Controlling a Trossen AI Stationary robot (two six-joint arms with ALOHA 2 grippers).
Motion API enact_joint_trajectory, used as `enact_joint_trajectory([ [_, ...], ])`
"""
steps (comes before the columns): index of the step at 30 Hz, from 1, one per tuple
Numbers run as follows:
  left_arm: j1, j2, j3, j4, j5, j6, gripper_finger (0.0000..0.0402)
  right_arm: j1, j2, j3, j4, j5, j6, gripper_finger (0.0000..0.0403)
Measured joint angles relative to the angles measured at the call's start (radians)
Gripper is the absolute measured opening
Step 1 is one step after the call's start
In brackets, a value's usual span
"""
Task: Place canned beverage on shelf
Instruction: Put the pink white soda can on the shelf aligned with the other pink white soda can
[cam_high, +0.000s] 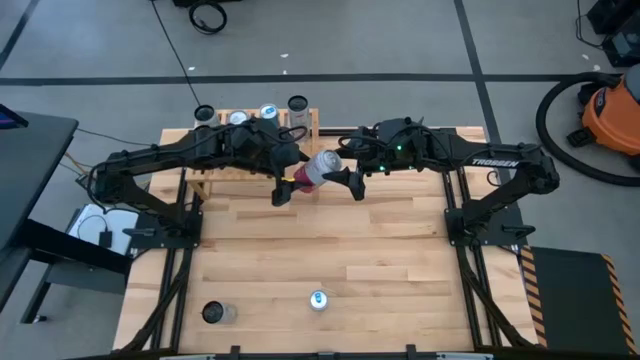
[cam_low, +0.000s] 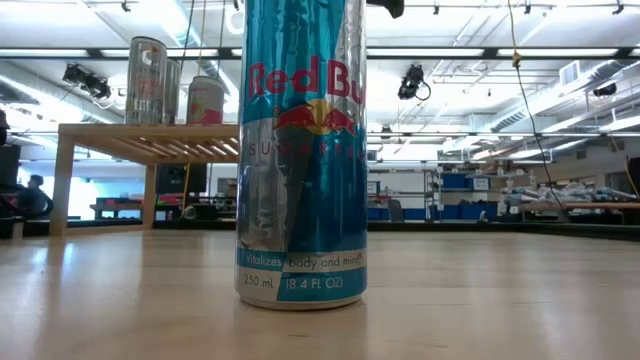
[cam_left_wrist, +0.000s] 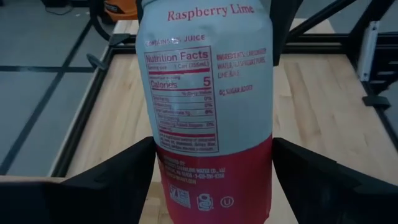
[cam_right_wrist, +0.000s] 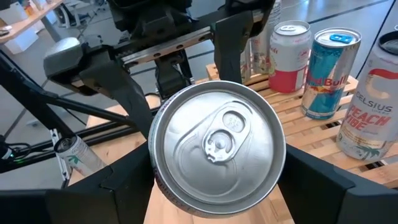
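Observation:
A white and red can (cam_high: 320, 170) labelled Raspberry Lime hangs above the middle of the table, between both arms. My left gripper (cam_high: 292, 183) is shut on its red bottom end. My right gripper (cam_high: 346, 178) is shut on its lid end. The lid (cam_right_wrist: 217, 140) faces the right wrist camera. The shelf (cam_high: 262, 128) stands at the table's far edge. It shows in the low view as a slatted rack (cam_low: 150, 140) and carries several upright cans (cam_right_wrist: 329, 71). My left gripper (cam_left_wrist: 214, 177) pinches the can's red bottom end (cam_left_wrist: 169, 180) between its two fingers, one on each side. The fingers come from the table's left, slanting down, and lie along the can. The can is lifted clear and points away from the gripper. My right gripper (cam_right_wrist: 217, 180) pinches the can's lid end, just behind the rim (cam_right_wrist: 157, 171), one finger on each side. The fingers come from the table's right, nearly level, and lie along the can. The can is clear of the table.
A blue Red Bull can (cam_high: 318, 299) stands upright near the table's front edge and fills the low view (cam_low: 302, 150). Another can (cam_high: 216, 313) stands at the front left. Bare planks (cam_high: 330, 245) lie between these cans and the grippers.

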Motion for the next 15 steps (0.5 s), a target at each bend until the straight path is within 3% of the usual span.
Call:
enact_joint_trajectory([
  [15,-0.001,0.002,-0.003,-0.074,0.053,-0.015,0.0317,-0.005,0.075,0.003,0.057,-0.055,-0.008,0.0295],
])
